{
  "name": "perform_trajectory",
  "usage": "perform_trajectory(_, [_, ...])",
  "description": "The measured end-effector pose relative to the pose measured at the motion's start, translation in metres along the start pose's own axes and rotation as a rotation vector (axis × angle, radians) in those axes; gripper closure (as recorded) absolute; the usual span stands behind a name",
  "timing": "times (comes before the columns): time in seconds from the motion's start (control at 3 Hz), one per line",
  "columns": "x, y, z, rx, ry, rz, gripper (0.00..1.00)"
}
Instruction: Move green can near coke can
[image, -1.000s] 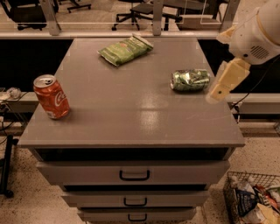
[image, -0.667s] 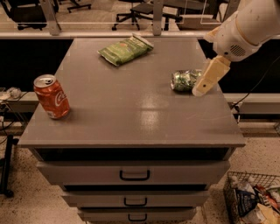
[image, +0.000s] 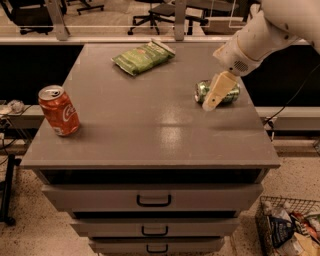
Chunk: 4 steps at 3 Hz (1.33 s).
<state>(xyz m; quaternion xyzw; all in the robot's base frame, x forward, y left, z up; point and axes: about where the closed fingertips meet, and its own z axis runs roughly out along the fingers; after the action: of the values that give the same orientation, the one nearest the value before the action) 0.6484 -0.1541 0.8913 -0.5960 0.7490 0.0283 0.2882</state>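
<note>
The green can (image: 202, 91) lies on its side, dented, at the right of the grey cabinet top (image: 150, 125). The coke can (image: 59, 110) stands upright near the left edge, far from the green can. My gripper (image: 212, 100) hangs from the white arm that comes in from the upper right. Its tan finger (image: 219, 90) is in front of the green can's middle and hides part of it.
A flat green chip bag (image: 143, 56) lies at the back middle of the top. Drawers with dark handles (image: 154, 200) are below the front edge. A wire basket (image: 287, 225) with clutter stands on the floor at lower right. Office chairs stand behind.
The arm has swung left and down from beyond the right edge, and the gripper is now over the green can. The cans and the bag have not moved.
</note>
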Motion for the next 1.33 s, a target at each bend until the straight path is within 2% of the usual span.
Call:
perform_trajectory(0.67, [0.03,-0.017,0.028,-0.016,0.056,0.021,0.0])
perform_trajectory(1.33, [0.044,-0.018,0.032,-0.022,0.076,0.017,0.41])
